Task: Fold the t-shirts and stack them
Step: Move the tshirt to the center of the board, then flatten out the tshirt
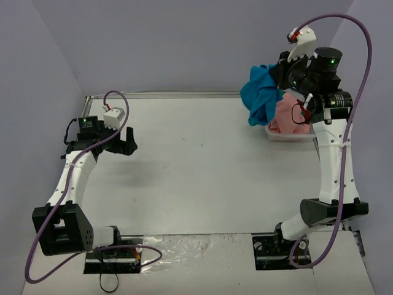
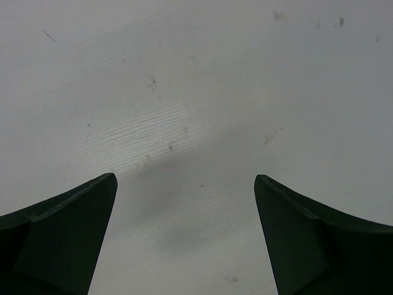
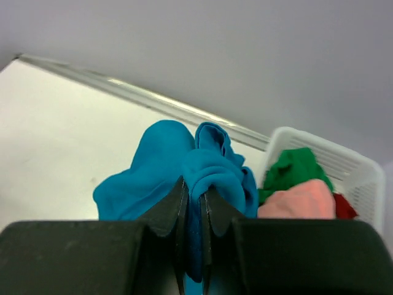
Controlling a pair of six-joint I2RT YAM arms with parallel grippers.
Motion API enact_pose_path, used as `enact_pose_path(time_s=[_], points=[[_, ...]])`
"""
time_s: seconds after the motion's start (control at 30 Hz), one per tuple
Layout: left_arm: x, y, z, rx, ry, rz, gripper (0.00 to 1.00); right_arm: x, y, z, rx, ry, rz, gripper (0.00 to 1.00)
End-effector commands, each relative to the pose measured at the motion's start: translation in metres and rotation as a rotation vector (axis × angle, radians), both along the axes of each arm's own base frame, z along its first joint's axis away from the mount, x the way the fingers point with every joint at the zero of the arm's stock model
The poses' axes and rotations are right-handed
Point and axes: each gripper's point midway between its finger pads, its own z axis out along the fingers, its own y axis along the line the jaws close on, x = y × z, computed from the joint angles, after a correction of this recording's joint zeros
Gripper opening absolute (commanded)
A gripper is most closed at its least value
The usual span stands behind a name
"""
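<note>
While pinched between the closed fingers (image 3: 174, 212) of the right gripper (image 3: 193, 192), the teal-blue t-shirt (image 3: 156, 169) hangs bunched just beside the white mesh basket (image 3: 353, 165). The pink t-shirt (image 3: 301, 200), green t-shirt (image 3: 295, 167) and red t-shirt (image 3: 344, 208) lie inside the basket. Well away from the basket, the left gripper (image 2: 185, 177) hovers over the table (image 1: 196, 172), fingers (image 2: 61, 233) spread wide.

Soft, cool light comes evenly from overhead. The table (image 1: 184, 172) shows only faint arm shadows and a crinkly glare along its near edge. Close up, the left hand (image 2: 184, 177) is a dark, soft-edged silhouette; the teal-blue shirt (image 3: 153, 166) is sharp near the lens.
</note>
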Motion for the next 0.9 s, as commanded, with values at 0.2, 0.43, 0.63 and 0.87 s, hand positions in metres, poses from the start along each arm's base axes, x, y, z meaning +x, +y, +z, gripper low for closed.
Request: enact_pose_path(time_s=[0.2,0.43,0.63,0.87], points=[[0.002,0.007,0.034,0.033,-0.095,0.014,0.94,-0.095,0.095,-0.075,0.042,0.239,0.640,1.00],[0.001,0.003,0.037,0.014,-0.096,0.000,0.94,-0.084,0.065,-0.153,-0.104,0.409,0.496,0.99],[-0.007,-0.014,0.040,-0.032,-0.100,-0.091,0.99,-0.115,0.067,-0.211,-0.164,0.562,0.532,0.88],[-0.013,-0.039,0.031,-0.029,-0.067,-0.202,1.00,-0.161,0.098,-0.294,-0.302,0.787,0.670,0.74]])
